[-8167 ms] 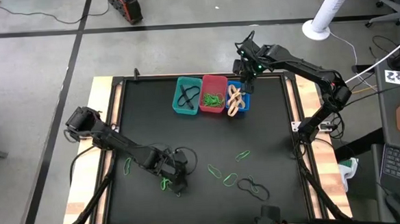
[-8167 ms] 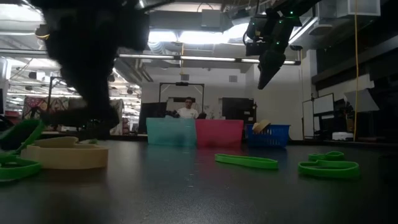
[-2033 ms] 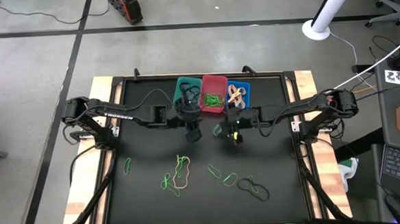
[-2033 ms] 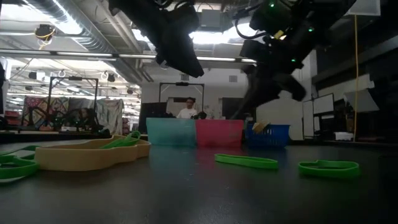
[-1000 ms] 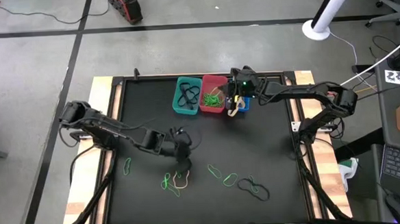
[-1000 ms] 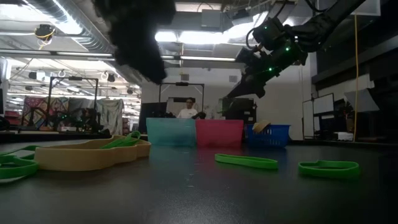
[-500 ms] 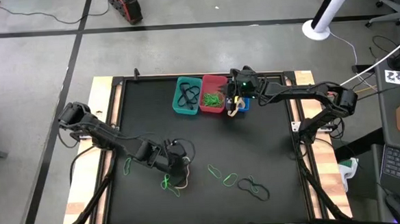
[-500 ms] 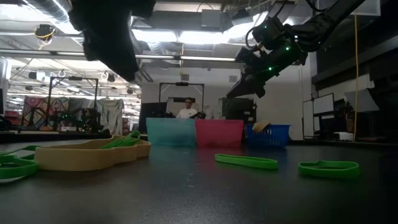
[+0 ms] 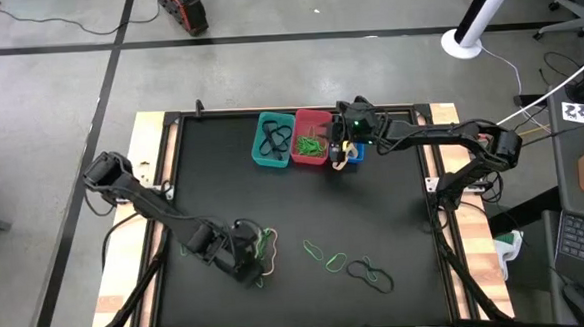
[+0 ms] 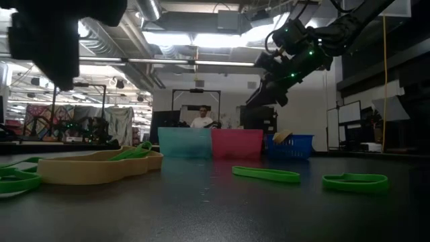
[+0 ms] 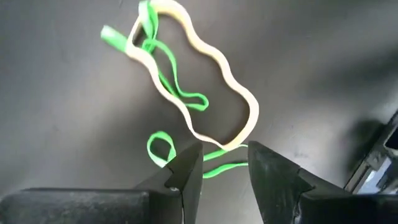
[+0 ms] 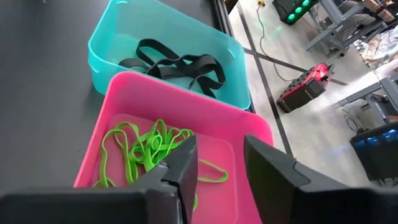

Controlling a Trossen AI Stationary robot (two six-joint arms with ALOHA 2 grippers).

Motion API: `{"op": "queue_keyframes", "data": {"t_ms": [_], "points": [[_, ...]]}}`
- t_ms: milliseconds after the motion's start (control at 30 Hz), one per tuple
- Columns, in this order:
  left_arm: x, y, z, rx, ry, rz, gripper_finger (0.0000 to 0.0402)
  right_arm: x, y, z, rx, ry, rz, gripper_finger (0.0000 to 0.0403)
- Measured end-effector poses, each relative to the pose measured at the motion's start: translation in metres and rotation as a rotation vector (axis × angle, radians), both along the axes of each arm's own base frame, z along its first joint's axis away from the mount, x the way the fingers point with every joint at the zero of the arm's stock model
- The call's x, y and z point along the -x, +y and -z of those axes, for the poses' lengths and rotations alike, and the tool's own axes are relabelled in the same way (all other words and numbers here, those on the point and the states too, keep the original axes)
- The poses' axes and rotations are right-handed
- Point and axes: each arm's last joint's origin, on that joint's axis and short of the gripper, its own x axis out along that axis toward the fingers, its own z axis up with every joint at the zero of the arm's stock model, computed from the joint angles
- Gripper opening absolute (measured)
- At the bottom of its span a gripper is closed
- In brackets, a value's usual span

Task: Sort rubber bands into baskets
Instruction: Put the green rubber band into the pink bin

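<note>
Three baskets stand in a row at the far edge: teal (image 9: 272,141) with black rubber bands, pink (image 9: 312,140) with green ones, blue (image 9: 356,152) with tan ones. My right gripper (image 12: 221,165) hangs open above the pink basket (image 12: 180,140), with nothing between its fingers. My left gripper (image 11: 221,168) is open and points down over a tangle near the front left: a tan band (image 11: 205,81) laced with green bands (image 11: 177,87). The tan loop's near end (image 11: 225,144) shows between the fingertips, lying flat on the mat. I see no touch.
More loose bands lie on the black mat near the front: green ones (image 9: 315,248) (image 9: 335,261), a black one (image 9: 369,274), another green (image 9: 188,247) at the left. The mat's raised frame (image 9: 430,156) borders it. A person stands in the room beyond the baskets (image 10: 202,119).
My left gripper has swung from the middle of the mat toward the near edge and a little left, rolling its wrist, and now hangs over the tan and green tangle. The bands have stayed where they lay.
</note>
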Motion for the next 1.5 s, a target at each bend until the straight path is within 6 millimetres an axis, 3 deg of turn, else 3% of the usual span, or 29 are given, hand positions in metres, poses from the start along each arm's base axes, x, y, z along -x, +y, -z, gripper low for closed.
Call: {"op": "queue_keyframes", "data": {"t_ms": [267, 633, 967, 1100, 1200, 1367, 1500], "points": [[-0.002, -0.012, 0.025, 0.035, 0.073, -0.162, 0.0123, 0.001, 0.001, 0.003, -0.015, 0.029, 0.0, 0.0131], [0.002, -0.009, 0.048, -0.029, 0.211, -0.327, 0.0123, 0.002, 0.001, 0.003, -0.018, 0.035, 0.0, 0.0131], [-0.004, -0.012, 0.072, -0.065, 0.25, -0.343, 0.0123, 0.002, 0.001, 0.004, -0.019, 0.036, 0.0, 0.0131], [-0.004, -0.012, 0.073, -0.073, 0.255, -0.341, 0.0121, 0.002, 0.001, 0.004, -0.019, 0.036, 0.0, 0.0131], [-0.004, -0.012, 0.073, -0.075, 0.257, -0.338, 0.0098, 0.002, 0.001, 0.004, -0.019, 0.037, 0.001, 0.0131], [-0.004, -0.012, 0.073, -0.084, 0.26, -0.311, 0.0018, 0.002, 0.001, 0.004, -0.019, 0.037, 0.001, 0.0131], [-0.003, -0.011, 0.071, -0.079, 0.256, -0.307, 0.0011, 0.002, 0.001, 0.004, -0.019, 0.037, 0.0, 0.0131]]}}
